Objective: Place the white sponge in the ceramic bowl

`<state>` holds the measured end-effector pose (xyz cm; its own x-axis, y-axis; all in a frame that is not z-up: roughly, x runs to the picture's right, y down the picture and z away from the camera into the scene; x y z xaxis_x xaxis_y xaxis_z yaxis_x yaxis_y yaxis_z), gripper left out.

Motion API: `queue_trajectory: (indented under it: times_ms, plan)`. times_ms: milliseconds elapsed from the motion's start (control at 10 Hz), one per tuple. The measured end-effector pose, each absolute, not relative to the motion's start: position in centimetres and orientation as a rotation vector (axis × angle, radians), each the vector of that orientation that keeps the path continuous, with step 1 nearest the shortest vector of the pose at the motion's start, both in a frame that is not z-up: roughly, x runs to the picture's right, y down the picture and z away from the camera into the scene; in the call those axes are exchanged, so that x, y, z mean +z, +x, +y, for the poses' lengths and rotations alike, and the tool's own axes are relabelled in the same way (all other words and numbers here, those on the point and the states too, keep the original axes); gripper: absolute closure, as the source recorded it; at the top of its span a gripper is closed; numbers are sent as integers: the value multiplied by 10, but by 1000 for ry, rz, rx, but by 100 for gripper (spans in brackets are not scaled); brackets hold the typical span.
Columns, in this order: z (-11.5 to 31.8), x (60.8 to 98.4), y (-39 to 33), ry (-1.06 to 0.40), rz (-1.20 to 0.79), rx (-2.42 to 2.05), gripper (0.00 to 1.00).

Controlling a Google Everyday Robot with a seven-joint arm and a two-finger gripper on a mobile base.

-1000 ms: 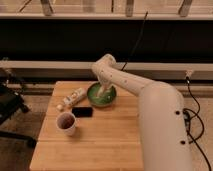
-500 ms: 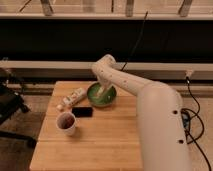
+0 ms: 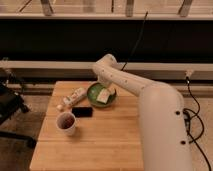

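Observation:
The green ceramic bowl (image 3: pixel 93 92) stands on the far middle of the wooden table (image 3: pixel 105 145). The white sponge (image 3: pixel 103 96), a small pale block, lies inside the bowl towards its right side. My gripper (image 3: pixel 112 90) hangs at the end of the white arm, right over the bowl's right rim and just above and beside the sponge. I cannot tell whether it touches the sponge.
A long white remote-like bar (image 3: pixel 73 97) lies left of the bowl. A small black object (image 3: pixel 81 111) lies in front of the bowl. A white cup with a dark inside (image 3: pixel 66 123) stands front left. A dark chair (image 3: pixel 9 107) is left of the table.
The gripper has stayed over the bowl and opened wider. The sponge now shows more plainly inside the bowl.

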<state>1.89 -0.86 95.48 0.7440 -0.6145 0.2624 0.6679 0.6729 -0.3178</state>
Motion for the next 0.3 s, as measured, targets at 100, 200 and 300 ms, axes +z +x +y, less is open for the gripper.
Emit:
queue_trajectory:
  times_ms: [100, 200, 300]
  plan:
    - [-14, 951, 20, -405, -135, -721, 20]
    - [-16, 943, 25, -416, -130, -724, 20]
    - [-14, 941, 25, -422, -130, -727, 20]
